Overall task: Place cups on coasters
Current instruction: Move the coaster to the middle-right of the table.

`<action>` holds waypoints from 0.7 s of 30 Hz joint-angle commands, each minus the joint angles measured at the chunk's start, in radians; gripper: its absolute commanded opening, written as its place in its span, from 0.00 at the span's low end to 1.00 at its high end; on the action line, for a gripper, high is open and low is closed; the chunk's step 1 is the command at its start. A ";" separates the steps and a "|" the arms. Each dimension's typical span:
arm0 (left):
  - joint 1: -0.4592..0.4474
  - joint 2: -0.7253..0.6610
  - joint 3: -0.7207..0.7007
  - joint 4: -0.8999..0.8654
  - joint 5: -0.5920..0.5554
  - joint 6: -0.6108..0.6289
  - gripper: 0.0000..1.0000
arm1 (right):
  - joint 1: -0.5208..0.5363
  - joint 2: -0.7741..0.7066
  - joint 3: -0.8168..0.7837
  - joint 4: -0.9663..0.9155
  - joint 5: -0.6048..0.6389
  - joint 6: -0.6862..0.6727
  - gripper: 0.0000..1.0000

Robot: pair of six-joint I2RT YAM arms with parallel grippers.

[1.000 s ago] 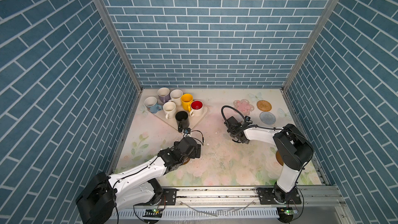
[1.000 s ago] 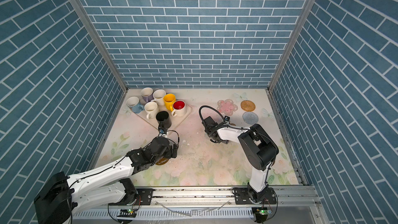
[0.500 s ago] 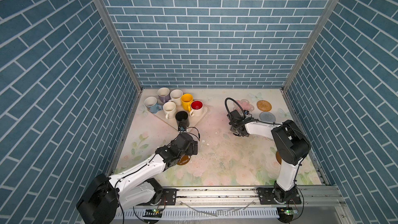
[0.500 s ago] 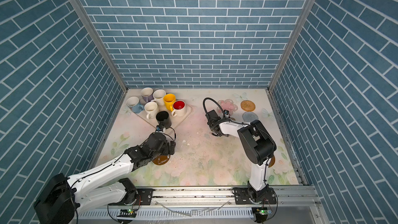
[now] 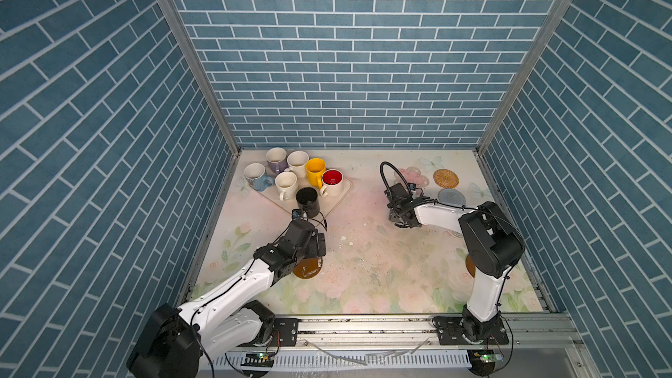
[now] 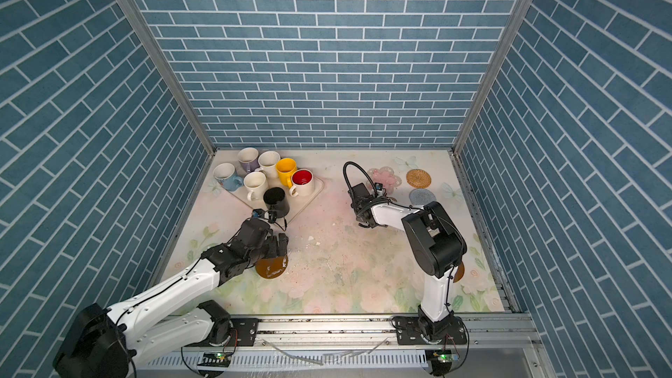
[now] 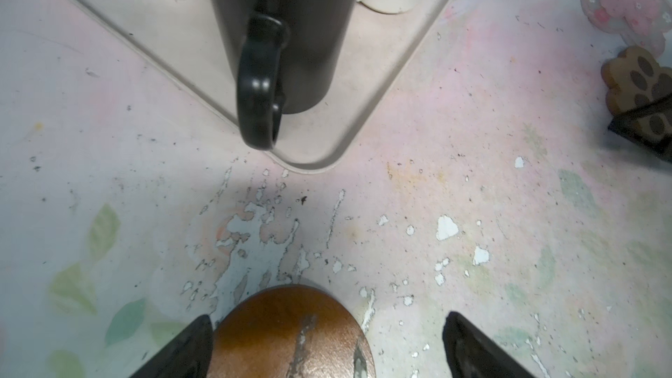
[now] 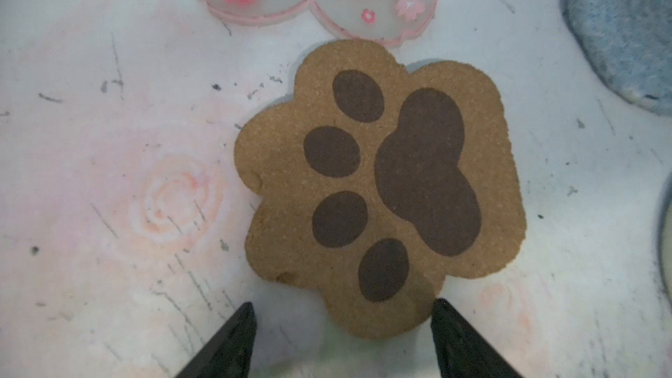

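Left gripper (image 7: 327, 325) spread wide, empty, over brown disc coaster (image 7: 291, 336). Black mug (image 7: 291, 30) dead ahead on cream tray (image 7: 400, 78) corner, upright, handle (image 7: 260, 81) pointing back at gripper; left arm nearer. Right gripper (image 8: 342, 314) jaws apart, empty, at paw-print coaster (image 8: 385, 183) edge on table.

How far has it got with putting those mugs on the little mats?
Nothing looks finished: all seven mugs stand clustered at the cream tray, and no coaster carries one. In hand: the open left gripper hangs over a brown disc coaster, facing the black mug; the open right gripper hangs over the paw-print coaster, holding nothing. Left: every mug.
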 commanded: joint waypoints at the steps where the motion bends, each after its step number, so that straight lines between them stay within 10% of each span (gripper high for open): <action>1: 0.035 -0.005 -0.002 -0.056 0.001 -0.015 0.99 | 0.001 -0.069 -0.027 -0.049 -0.036 -0.061 0.76; 21: 0.043 0.013 -0.107 -0.130 -0.092 -0.192 0.92 | 0.011 -0.502 -0.245 0.042 -0.363 -0.222 0.75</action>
